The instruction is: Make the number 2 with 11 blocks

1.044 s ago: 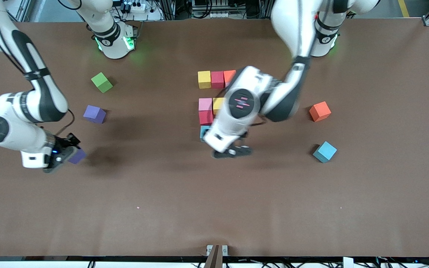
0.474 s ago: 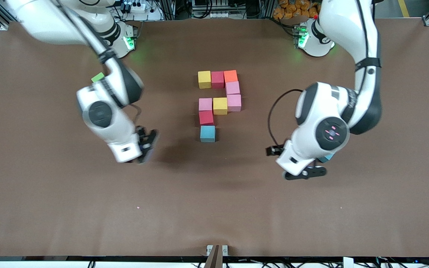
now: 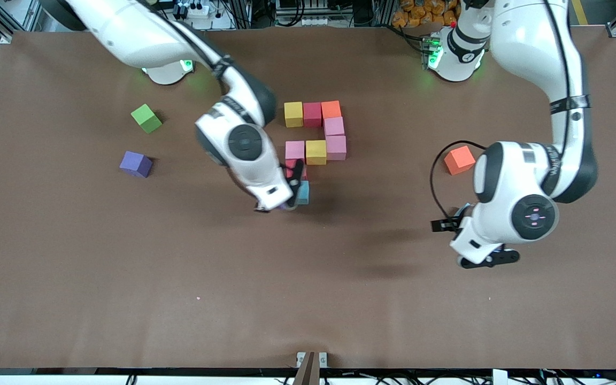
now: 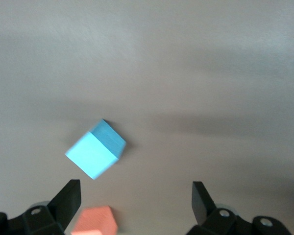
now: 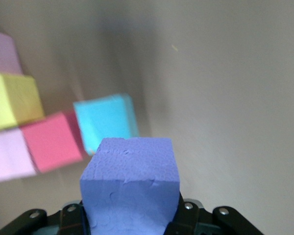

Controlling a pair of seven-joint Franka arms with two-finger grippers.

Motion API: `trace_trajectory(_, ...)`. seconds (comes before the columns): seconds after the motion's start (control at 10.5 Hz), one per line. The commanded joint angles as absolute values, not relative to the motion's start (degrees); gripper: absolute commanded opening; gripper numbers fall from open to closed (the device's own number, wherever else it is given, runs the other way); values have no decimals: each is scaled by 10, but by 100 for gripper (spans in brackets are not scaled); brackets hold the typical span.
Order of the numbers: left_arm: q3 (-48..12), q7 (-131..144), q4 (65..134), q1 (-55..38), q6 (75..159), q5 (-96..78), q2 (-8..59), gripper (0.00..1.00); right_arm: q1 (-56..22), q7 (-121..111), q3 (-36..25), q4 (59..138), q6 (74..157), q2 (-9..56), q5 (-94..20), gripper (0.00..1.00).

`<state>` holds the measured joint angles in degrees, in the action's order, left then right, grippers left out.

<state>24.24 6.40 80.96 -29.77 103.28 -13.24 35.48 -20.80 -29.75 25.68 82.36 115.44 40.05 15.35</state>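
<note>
Inventory, running from the right arm's end of the table to the left arm's end.

1. Green cube (image 3: 146,118): upper part of the frame, alone, turned askew. Matte, sharp-edged.
2. Purple cube (image 3: 136,163): just below the green cube in the frame, apart from it, flat on the brown table (image 3: 126,299).
3. Right gripper (image 3: 286,195): middle of the frame. Your fingers are clamped on a purple block (image 5: 130,186). In the right wrist view its face is pitted and foam-like, with a rough seam across it. It hangs over the table just beside the blue block (image 3: 303,192) that forms the lowest piece of the digit.
4. Number 2 (image 3: 316,152), unfinished, upper middle of the frame. All of its cubes are equal, matte and touching.
 - Top row: yellow block (image 3: 293,114), red block (image 3: 312,114), orange block (image 3: 331,109).
 - Next row: one pink block (image 3: 334,126) under the orange.
 - Middle row: three blocks, pink, yellow, pink.
 - Below that: a second red block (image 3: 293,164), partly hidden by your right gripper, then the blue block.
5. Loose orange block (image 3: 459,160): middle height of the frame, well apart from the digit, askew.
6. Left gripper (image 3: 487,258): lower in the frame than the loose orange block, over bare table. Your fingers stand wide apart with nothing between them. The left wrist view shows a loose blue block (image 4: 95,152) lying askew on the table under it, near the orange one. The arm hides this block in the front view.
</note>
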Motion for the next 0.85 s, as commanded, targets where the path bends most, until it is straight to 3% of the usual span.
trace_trajectory(0.0, 236, -100, 916, -254, 1111, -119, 302, 100, -298, -275, 215, 729, 1115, 452, 145, 37)
trace_trajectory(0.47, 234, -307, 983, -246, 1163, -117, 301, 100, -389, -303, 158, 629, 1122, 532, 151, 37)
trace_trajectory(0.76, 216, -310, 1075, -249, 1255, -116, 281, 100, -395, -322, 150, 620, 1136, 554, 152, 37)
